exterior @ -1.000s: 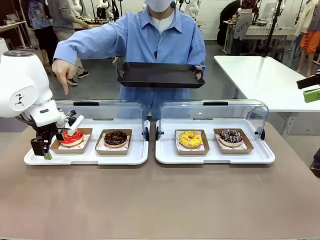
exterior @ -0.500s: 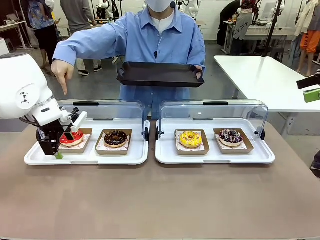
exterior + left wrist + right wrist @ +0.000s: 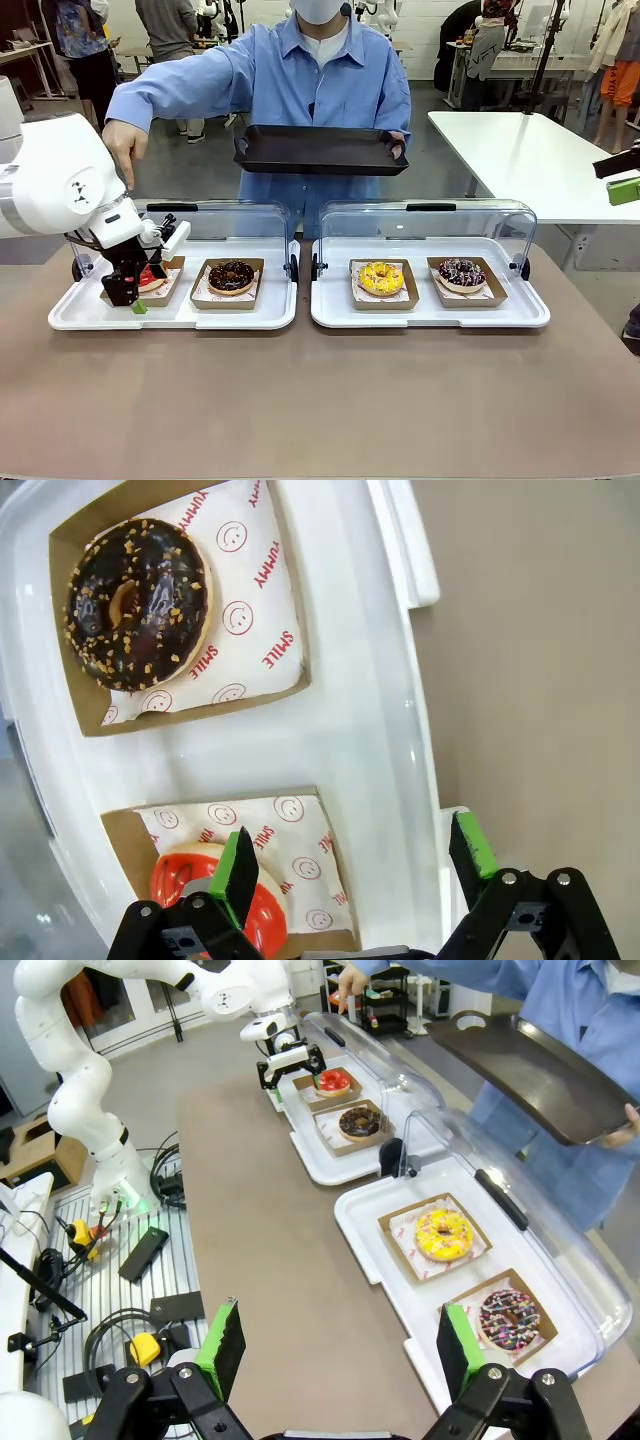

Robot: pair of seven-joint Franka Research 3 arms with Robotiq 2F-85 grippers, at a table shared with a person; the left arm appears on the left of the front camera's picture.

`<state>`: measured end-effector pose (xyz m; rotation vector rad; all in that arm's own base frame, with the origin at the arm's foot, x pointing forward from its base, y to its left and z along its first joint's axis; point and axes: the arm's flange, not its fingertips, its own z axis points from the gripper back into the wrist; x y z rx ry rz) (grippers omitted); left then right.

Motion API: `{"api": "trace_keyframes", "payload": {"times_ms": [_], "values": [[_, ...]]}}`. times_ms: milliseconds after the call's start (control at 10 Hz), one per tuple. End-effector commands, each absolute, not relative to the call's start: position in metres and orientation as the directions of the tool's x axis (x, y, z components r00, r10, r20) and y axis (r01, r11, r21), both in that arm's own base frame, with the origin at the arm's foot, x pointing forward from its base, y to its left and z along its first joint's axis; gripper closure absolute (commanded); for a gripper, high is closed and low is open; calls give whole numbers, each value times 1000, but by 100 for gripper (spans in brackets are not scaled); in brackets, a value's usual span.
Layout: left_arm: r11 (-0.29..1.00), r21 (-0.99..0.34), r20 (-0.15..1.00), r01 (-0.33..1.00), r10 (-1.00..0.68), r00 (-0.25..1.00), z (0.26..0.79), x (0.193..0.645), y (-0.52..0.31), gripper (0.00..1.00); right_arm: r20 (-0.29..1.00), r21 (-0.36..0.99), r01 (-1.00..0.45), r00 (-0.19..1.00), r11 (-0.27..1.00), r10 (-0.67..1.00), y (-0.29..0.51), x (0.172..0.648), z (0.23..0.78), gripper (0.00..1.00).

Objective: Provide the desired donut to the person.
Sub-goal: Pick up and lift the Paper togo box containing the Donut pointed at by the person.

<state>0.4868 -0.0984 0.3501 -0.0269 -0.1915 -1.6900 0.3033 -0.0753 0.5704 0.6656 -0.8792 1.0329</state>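
Observation:
The person (image 3: 320, 75) in a light-blue shirt stands at the far side, holding a black tray (image 3: 320, 150) in one hand. Their other hand (image 3: 125, 158) points a finger down at the red donut (image 3: 152, 277), which lies in a cardboard tray at the far left. My left gripper (image 3: 135, 288) hangs open just in front of and above this donut. In the left wrist view, one finger (image 3: 240, 875) of the left gripper (image 3: 355, 865) is over the red donut (image 3: 175, 878) and the other is beyond the white tray's rim. My right gripper (image 3: 340, 1345) is open and empty, high above the table.
Two white trays (image 3: 180, 315) (image 3: 430, 315) with raised clear lids stand side by side. They also hold a chocolate donut (image 3: 231, 275), a yellow donut (image 3: 381, 277) and a dark sprinkled donut (image 3: 461, 272). The brown table in front is bare.
My left gripper has moved right and further over the red donut's cardboard tray. The person's pointing hand has barely moved. The black tray stays where it was.

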Motion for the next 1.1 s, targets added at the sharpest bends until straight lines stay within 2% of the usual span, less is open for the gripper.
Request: {"api": "trace_keyframes", "payload": {"times_ms": [0,400,500,600,700,800,1000], "values": [[-117,90,130,989,-983,-128,344,502,-98,0,877,54,-929,219,366,427,-75,306,569,0],[-108,65,119,992,-986,-115,329,513,-100,0,877,54,-929,219,366,427,-75,306,569,0],[-115,66,104,991,-987,-122,328,515,-100,9,877,54,-929,219,366,427,-75,306,569,0],[-124,70,97,990,-987,-130,325,515,-100,46,877,54,-929,219,366,427,-75,306,569,0],[-130,70,91,989,-986,-136,324,514,-100,64,877,54,-929,219,366,427,-75,306,569,0],[-132,73,88,989,-986,-138,324,513,-99,100,877,54,-929,219,366,427,-75,306,569,0],[-140,72,82,987,-986,-146,325,514,-99,100,877,54,-929,219,366,427,-75,306,569,0]]}}
